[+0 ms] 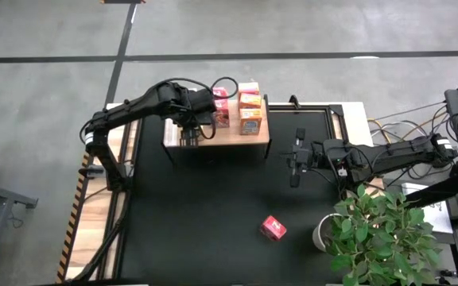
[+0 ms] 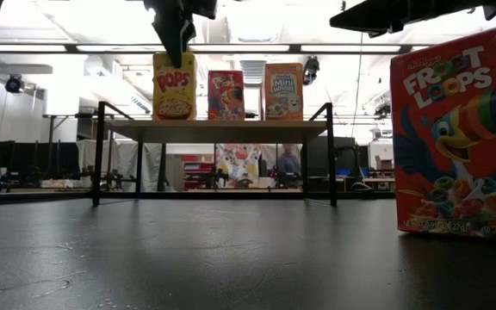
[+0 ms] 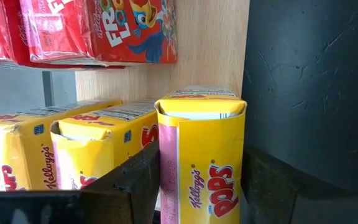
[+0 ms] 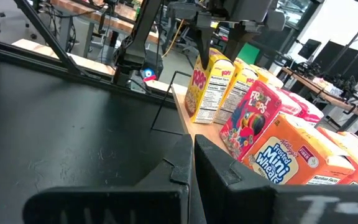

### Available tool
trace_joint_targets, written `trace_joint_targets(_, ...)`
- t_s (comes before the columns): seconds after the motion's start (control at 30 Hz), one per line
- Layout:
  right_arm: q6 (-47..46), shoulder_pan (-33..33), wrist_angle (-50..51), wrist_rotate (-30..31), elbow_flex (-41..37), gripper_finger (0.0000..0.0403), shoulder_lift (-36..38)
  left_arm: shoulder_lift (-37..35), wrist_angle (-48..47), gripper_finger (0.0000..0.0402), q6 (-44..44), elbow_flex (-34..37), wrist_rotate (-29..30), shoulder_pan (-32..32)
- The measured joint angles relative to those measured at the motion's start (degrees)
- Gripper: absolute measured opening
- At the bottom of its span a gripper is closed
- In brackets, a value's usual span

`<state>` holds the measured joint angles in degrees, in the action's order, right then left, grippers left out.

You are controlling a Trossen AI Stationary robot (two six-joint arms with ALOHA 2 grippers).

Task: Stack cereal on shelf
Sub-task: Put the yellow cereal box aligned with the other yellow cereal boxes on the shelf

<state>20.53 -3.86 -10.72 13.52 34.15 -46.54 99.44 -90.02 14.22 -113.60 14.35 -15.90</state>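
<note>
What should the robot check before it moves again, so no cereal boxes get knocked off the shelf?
1. Yellow Pops box standing upright on the shelf: ok.
2. Left claw clear of that box: not ok, its open fingers are around it.
3. Right claw empty and shut, over the black mat: ok.
4. Red box on the shelf: not ok, it sits on the mat.
5. Free spot for it on the shelf: cannot tell.
</note>
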Motion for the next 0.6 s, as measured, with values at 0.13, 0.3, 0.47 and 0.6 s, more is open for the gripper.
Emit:
trace_joint_targets(0.13,0.0,0.0,0.0,0.0,0.0,0.0009,0.0,0.0,0.0,0.0186,-0.3,0.0,0.0,0.0)
trace_joint_targets(0.3,0.0,0.0,0.0,0.0,0.0,0.0009,0.0,-0.1,0.0,0.0208,-0.3,0.0,0.0,0.1)
trace_joint_targets(0.47,0.0,0.0,0.0,0.0,0.0,0.0009,0.0,-0.2,0.0,0.0235,-0.4,-0.1,0.1,0.2)
trace_joint_targets(0.6,0.0,0.0,0.0,0.0,0.0,0.0009,0.0,-0.2,0.0,0.0242,-0.3,-1.9,0.1,0.3)
